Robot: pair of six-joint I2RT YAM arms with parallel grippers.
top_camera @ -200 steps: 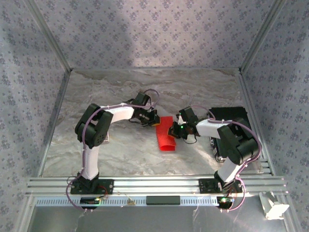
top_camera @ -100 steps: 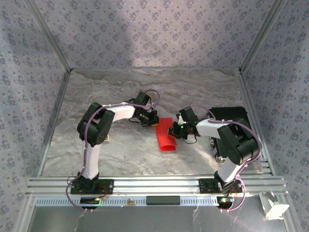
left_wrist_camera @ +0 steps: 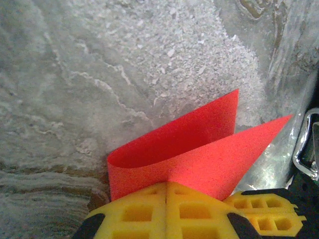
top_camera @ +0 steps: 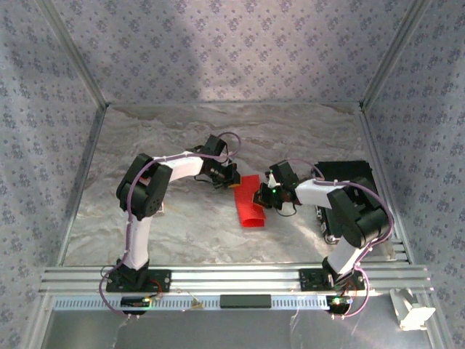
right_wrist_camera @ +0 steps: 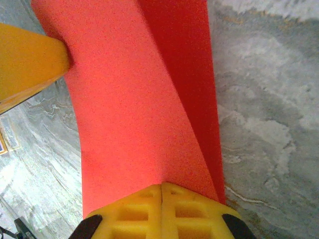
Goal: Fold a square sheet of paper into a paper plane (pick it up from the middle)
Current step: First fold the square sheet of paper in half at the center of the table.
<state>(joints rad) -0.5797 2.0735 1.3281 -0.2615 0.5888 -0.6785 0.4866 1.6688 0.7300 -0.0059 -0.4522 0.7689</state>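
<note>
so at this point the square sheet of paper was sitting a little way left of the black box on the worktop. it was bent over on itself into a long soft roll, not a flat square. the left arm had hold of it near the far end, the right arm about midway along its right side.

the left fingers were pinched fully together on the side of the sheet away from the box. in the left wrist view the paper looped round from that pinch, with two loose corners pointing off and not lined up. the right fingers were clamped tight as well, on the side of the sheet nearer the box. from there the red ran out as a long strip with a darker layer tucked under it.

i couldn't tell whether the low end of the roll was resting on the worktop or hanging just off it.

my read was that this was the first fold, the halving one. the sheet was doubled over, but the bend was round and open with no crease in it yet.

i'd guess the next move needed the two loose edges brought level with each other. after that the loop wanted lowering flat and pressing down along the bend. the risk looked like the thin paper slipping or skewing while one side let go, which would make the centre line crooked.
</note>
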